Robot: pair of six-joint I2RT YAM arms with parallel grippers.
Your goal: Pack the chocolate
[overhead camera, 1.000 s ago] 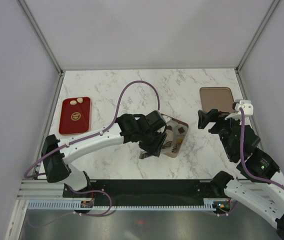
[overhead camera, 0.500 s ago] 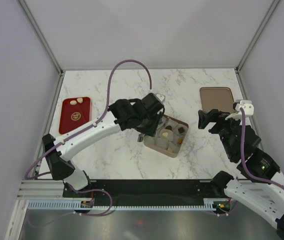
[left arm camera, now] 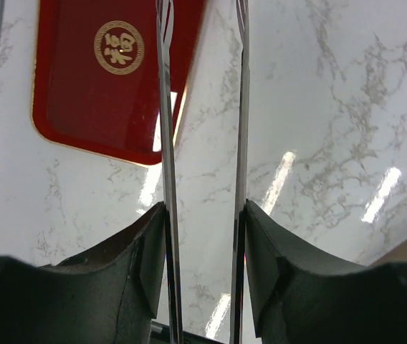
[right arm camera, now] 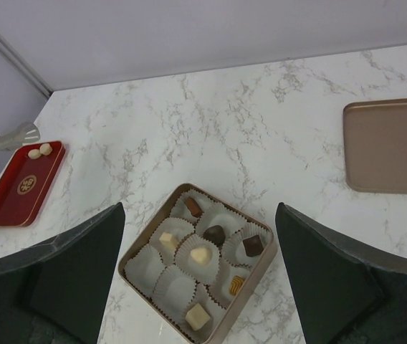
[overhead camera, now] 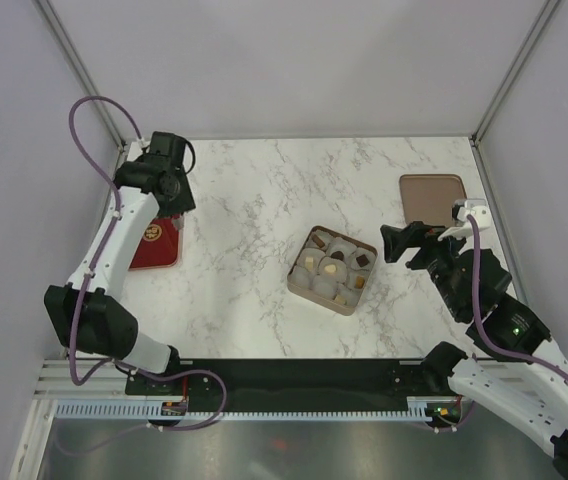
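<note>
As my left gripper (left arm camera: 200,43) hangs over the near end of the red tray (left arm camera: 82,100), I judge the step in hand to be the reach for another piece. Its thin blades stand a narrow gap apart with nothing between them. Two pale chocolates (right arm camera: 40,150) wait side by side at the tray's far end, and they are the only pieces I see outside the box (right arm camera: 255,281). Seven pieces, pale and dark, sit in their paper cups (right arm camera: 145,266) in that box at mid-table, and two cups look unfilled.

My right gripper (right arm camera: 200,211) hovers near the box with its jaws spread wide, carrying nothing.

The next move calls for me to carry the blades along to the far end, straddle one piece without nudging its neighbour, and close gently.

The table (right arm camera: 261,129) is white marble with grey veins and glossy. The tan lid (right arm camera: 390,147) lies at the far right, and plain pale walls (overhead camera: 294,60) close in the cell.
</note>
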